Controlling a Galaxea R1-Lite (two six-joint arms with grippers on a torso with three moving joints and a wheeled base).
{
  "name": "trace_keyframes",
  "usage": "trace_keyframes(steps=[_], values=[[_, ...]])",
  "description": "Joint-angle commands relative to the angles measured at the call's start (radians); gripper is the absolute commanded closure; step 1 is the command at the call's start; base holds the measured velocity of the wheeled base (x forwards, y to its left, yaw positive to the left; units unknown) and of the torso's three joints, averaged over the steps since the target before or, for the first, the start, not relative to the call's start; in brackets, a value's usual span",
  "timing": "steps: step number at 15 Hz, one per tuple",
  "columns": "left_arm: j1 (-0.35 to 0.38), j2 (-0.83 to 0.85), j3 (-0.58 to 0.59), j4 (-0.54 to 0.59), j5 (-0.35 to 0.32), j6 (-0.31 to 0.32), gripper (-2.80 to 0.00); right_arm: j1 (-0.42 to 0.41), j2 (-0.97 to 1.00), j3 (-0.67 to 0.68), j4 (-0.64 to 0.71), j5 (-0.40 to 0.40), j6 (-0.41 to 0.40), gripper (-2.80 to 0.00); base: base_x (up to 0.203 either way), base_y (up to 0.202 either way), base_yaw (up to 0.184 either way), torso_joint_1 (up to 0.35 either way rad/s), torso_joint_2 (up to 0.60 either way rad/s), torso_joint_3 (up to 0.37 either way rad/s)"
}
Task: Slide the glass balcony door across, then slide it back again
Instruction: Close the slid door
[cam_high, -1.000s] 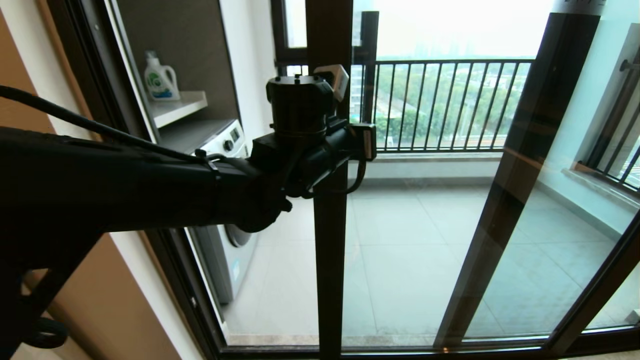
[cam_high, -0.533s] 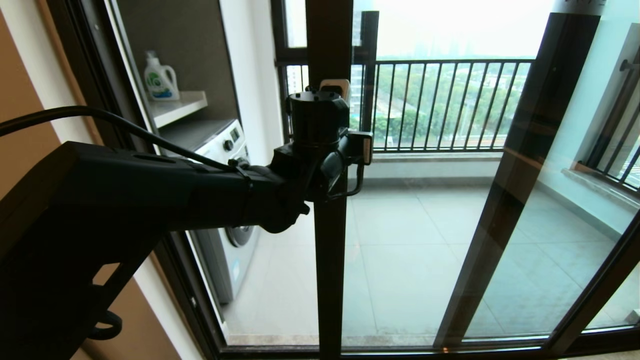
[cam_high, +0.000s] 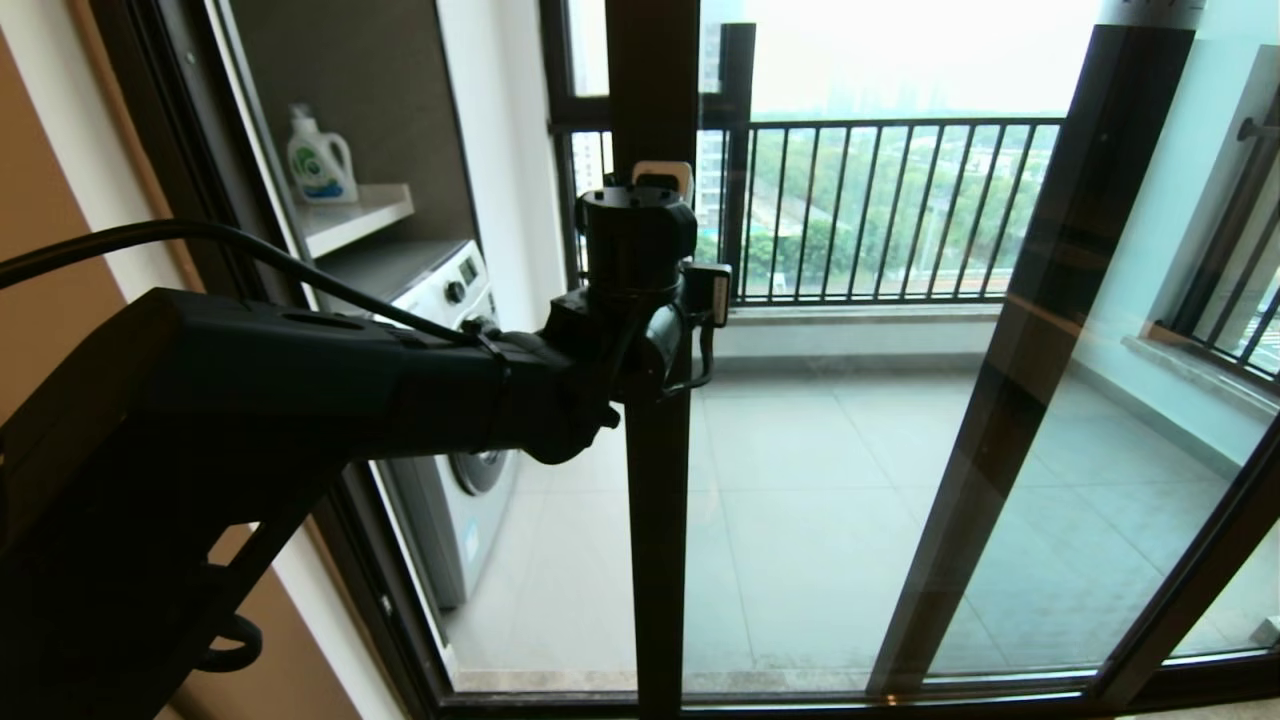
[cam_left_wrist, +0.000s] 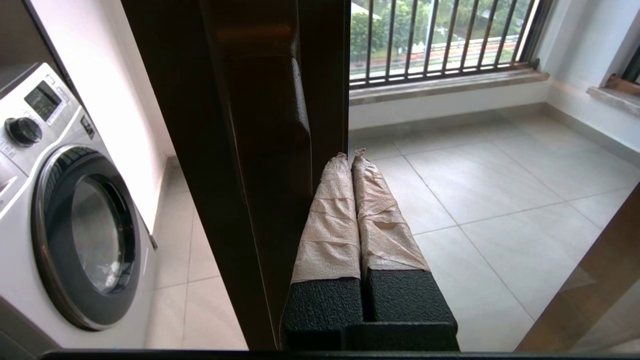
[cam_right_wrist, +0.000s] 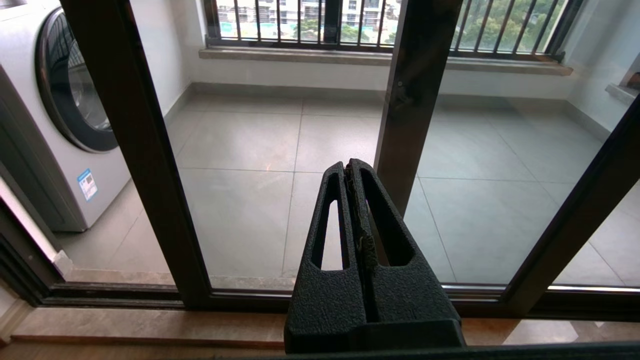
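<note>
The glass balcony door (cam_high: 655, 520) has its dark upright in the middle of the head view. Its short bar handle (cam_left_wrist: 270, 125) shows in the left wrist view. My left gripper (cam_high: 662, 172) is up at handle height against this upright. Its beige-taped fingers (cam_left_wrist: 330, 215) are shut on nothing. They lie alongside the handle, on the glass side of the upright (cam_left_wrist: 200, 150). My right gripper (cam_right_wrist: 350, 167) is shut and empty. It hangs low before the door's bottom rail, right of the upright (cam_right_wrist: 135, 150), and is out of the head view.
A second dark-framed glass panel (cam_high: 1010, 400) stands to the right. A washing machine (cam_high: 460, 290) and a shelf with a detergent bottle (cam_high: 320, 160) sit left of the upright. The balcony railing (cam_high: 880, 210) runs behind the tiled floor.
My left arm has reached forward and right, and its wrist has turned, bringing the shut gripper from right of the upright onto it beside the handle. The door has barely shifted.
</note>
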Motion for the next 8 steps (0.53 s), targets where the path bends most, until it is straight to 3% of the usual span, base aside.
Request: trace_keyframes(steps=[1,8], values=[[0.015,-0.011,-0.001,-0.004,0.024,-0.002,0.0,0.0,0.001,0.011,-0.001,0.001,-0.001,0.0,0.0,0.0,0.0,0.0,0.0,0.0],[0.063,-0.027,0.035,-0.006,0.065,-0.005,0.0,0.001,0.001,0.012,-0.001,0.001,-0.001,0.0,0.0,0.0,0.0,0.0,0.0,0.0]])
